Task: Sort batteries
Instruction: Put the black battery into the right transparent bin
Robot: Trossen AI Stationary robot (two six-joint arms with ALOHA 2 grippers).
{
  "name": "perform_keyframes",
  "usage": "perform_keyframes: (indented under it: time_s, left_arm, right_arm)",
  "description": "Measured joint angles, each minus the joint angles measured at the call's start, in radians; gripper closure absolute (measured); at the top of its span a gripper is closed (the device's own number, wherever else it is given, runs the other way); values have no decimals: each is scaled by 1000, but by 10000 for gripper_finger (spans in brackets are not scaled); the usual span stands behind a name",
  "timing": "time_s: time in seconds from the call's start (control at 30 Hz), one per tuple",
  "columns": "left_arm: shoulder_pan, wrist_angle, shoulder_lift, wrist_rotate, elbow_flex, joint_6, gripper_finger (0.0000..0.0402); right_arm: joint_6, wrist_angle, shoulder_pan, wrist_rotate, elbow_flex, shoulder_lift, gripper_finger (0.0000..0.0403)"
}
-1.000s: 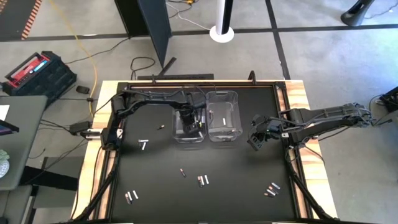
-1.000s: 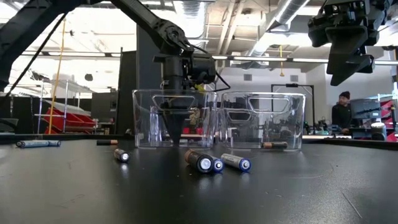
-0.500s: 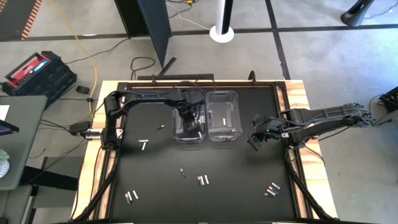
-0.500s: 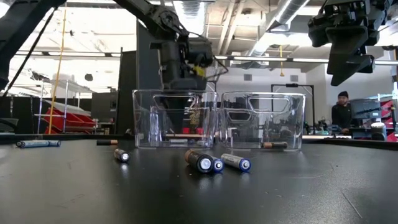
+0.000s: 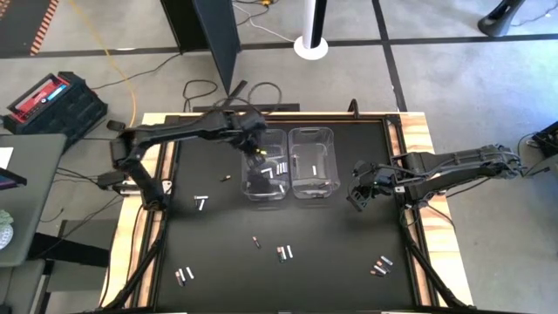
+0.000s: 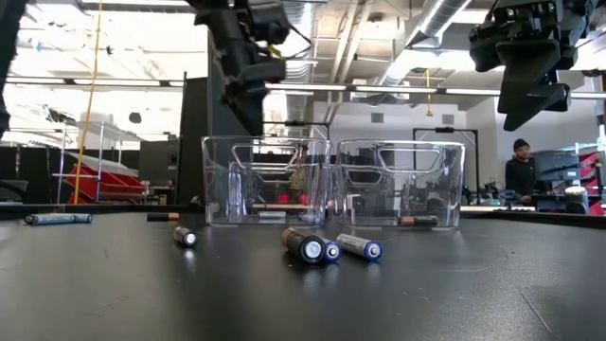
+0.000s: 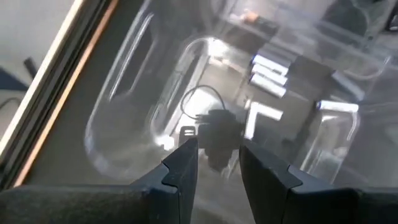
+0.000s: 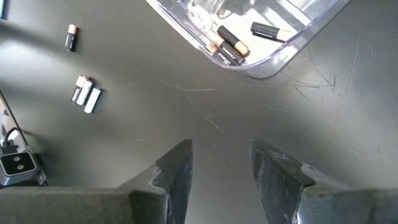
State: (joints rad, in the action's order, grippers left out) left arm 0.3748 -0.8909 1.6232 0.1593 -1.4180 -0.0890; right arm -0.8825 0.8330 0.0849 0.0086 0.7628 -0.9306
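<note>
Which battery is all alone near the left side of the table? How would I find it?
Start at the two clear bins in the middle of the black table. Go left from the left bin to a single dark battery lying by itself on the black top. The two pale batteries nearby are lighter and farther from the bin, and the other loose batteries lie further toward the front.

surfaces and finishes

the table top (image 5: pixel 227 262) is matt black with fine scratches, edged in pale wood (image 5: pixel 423 148). both bins (image 6: pixel 331 180) are clear glossy plastic catching glare. the batteries (image 6: pixel 327 248) have smooth shiny metal ends. gripper fingers (image 8: pixel 174 171) look like dull dark plastic.
</note>
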Motion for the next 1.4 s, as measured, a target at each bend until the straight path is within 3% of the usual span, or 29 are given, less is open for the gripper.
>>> perform_keyframes:
  time_s: [0.37,0.57,0.93,1.4]
  left_arm:
    - [-14,152,-404,36,412,-92,288]
    - [-13,207,-503,56,613,-66,288]
    - [-13,388,-423,-13,828,-20,288]
    - [3,459,-179,-86,821,40,288]
  right_arm:
    - [0,0,0,0,0,0,223]
    - [0,0,0,0,0,0,223]
    - [0,0,0,0,0,0,223]
    - [-23,-3,0,0,0,0,223]
